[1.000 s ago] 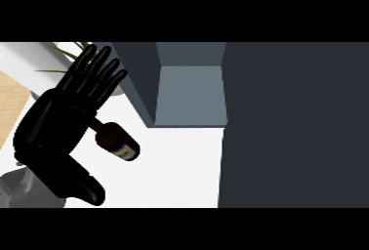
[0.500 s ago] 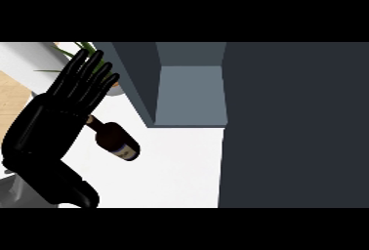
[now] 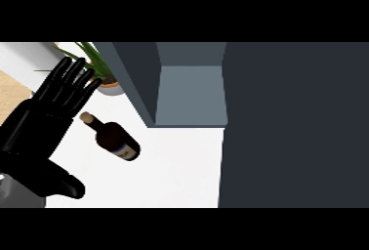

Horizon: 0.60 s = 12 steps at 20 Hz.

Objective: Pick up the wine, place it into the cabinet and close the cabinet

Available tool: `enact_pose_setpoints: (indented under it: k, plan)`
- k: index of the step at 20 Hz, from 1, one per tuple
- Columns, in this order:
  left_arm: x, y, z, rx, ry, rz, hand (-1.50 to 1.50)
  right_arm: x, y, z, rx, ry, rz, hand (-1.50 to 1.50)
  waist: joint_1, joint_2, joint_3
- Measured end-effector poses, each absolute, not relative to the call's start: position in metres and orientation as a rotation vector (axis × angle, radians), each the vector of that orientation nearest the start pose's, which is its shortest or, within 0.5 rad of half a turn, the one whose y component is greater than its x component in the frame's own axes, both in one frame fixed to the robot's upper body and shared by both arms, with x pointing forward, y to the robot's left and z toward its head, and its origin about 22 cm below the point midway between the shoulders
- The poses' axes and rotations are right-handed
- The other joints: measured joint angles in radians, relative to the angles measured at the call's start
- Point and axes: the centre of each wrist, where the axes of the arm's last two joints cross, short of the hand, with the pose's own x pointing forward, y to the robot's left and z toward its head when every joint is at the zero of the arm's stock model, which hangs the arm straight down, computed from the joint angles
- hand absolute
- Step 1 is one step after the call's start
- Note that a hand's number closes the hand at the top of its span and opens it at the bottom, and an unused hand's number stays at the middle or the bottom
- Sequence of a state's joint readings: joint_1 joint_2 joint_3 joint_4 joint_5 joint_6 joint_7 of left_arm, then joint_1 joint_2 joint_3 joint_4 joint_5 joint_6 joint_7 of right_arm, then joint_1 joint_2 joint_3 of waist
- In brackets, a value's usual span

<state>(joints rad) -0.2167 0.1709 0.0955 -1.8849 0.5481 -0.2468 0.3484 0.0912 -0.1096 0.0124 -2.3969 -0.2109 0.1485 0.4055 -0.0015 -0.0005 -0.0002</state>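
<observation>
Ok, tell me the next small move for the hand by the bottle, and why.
Probably shift the left hand right and curl its fingers round the bottle. The hand is open, fingers straight, beside the bottle's neck and holding nothing; the bottle stands on the white counter, outside the open cabinet.

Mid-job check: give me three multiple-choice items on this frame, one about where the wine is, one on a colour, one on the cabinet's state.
1. Where is the wine bottle?
A. inside the cabinet
B. on the white counter, beside the hand
C. on the floor

2. What colour is the hand?
A. black
B. white
C. red

3. The cabinet is:
A. open and holding the bottle
B. shut
C. open, with no bottle inside

Answers: 1 B, the bottle shows on the counter left of the cabinet; 2 A, palm and fingers are black; 3 C, its grey interior shows and the bottle is outside.
</observation>
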Motion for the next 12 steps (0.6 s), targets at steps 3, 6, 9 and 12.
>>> enact_pose_setpoints:
  k: [3, 6, 9, 12]
  plan:
    - [0.269, 0.262, 0.131, -0.509, -1.745, -0.157, -1.5, 0.156, -0.239, 0.167, 0.191, -1.897, 0.211, -1.5, -0.001, 0.0, 0.0]
    - [0.272, 0.272, 0.121, -0.489, -1.74, -0.156, -1.5, 0.156, -0.237, 0.166, 0.195, -1.903, 0.205, -1.5, -0.001, 0.0, 0.0]
    - [0.273, 0.279, 0.11, -0.464, -1.734, -0.156, -1.5, 0.153, -0.236, 0.164, 0.2, -1.897, 0.202, -1.5, -0.002, 0.0, 0.0]
    - [0.276, 0.286, 0.101, -0.45, -1.716, -0.156, -1.5, 0.153, -0.235, 0.164, 0.199, -1.898, 0.205, -1.5, -0.002, 0.0, 0.0]
